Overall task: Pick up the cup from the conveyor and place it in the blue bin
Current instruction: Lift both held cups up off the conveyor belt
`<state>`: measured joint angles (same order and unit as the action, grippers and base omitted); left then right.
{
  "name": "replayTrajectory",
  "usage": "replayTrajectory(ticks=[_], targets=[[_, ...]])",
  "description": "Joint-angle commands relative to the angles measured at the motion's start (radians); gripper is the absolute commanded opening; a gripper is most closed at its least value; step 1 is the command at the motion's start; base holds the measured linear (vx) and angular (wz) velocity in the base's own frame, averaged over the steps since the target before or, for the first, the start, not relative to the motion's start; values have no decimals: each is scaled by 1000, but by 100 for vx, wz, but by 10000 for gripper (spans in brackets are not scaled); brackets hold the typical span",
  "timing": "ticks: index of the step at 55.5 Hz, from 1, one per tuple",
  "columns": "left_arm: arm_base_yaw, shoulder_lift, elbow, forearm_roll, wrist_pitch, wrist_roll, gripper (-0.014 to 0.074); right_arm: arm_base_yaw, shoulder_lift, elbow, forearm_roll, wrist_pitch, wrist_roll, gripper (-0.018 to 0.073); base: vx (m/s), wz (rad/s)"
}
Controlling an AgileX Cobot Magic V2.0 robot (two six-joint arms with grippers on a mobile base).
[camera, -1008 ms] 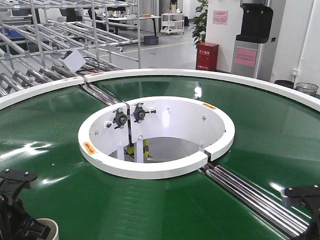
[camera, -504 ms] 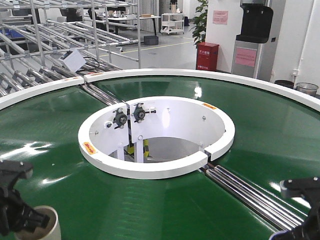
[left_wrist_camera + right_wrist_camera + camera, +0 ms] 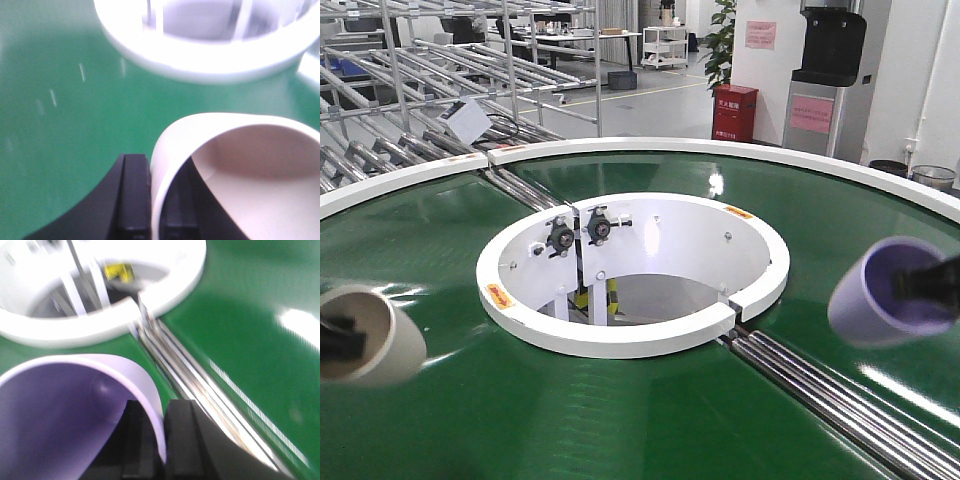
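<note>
Well clear of the belt, the cream thin-walled round cup (image 3: 370, 335) hangs on its side at about 8 o'clock from the white central ring (image 3: 620, 345). Its rim wall is pinched between the black fingers (image 3: 132, 200) of the left hand (image 3: 155, 200), one inside and one outside. At about 4 o'clock the purple thin-walled round cup (image 3: 880, 290) is clamped the same way in the right hand (image 3: 162, 440). Both cups show smeared, so the arms look to be moving fast. With so thin a bite on one wall, a cup could twist loose, drop onto the large circular dark-green conveyor (image 3: 620, 420) and ride off, or roll into the ring's opening. The blue bin is out of view, so the drop cannot be judged
</note>
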<state>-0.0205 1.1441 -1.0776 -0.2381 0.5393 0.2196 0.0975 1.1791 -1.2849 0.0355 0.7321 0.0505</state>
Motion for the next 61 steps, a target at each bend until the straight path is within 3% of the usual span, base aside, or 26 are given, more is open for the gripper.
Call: replayTrajectory(ticks=[1, 7, 12, 22, 29, 45, 61], targets=[[-1, -98, -30, -78, -139, -2, -8, 4, -47, -56, 49, -95, -62, -9, 0, 0], [-1, -163, -30, -113, -152, -1, -7, 75, -96, -27, 36, -130, -106, -9, 0, 0], [-1, -209, -30, -112, -105, 19, -7, 129, -171, 18, -22, -169, -58, -9, 0, 0], [-1, -300, -30, -112, -50, 108, -7, 137, -325, 143, -177, -221, 111, -9, 0, 0], [-1, -338, -18, -113, -52, 118, -7, 137, -382, 211, -254, -282, 128, -9, 0, 0], [-1, -410, 97, -138, -78, 118, -7, 137, -393, 217, -227, -276, 130, -9, 0, 0], [-1, -413, 106, -138, -67, 118, -7, 137, -392, 217, -235, -277, 130, -9, 0, 0]])
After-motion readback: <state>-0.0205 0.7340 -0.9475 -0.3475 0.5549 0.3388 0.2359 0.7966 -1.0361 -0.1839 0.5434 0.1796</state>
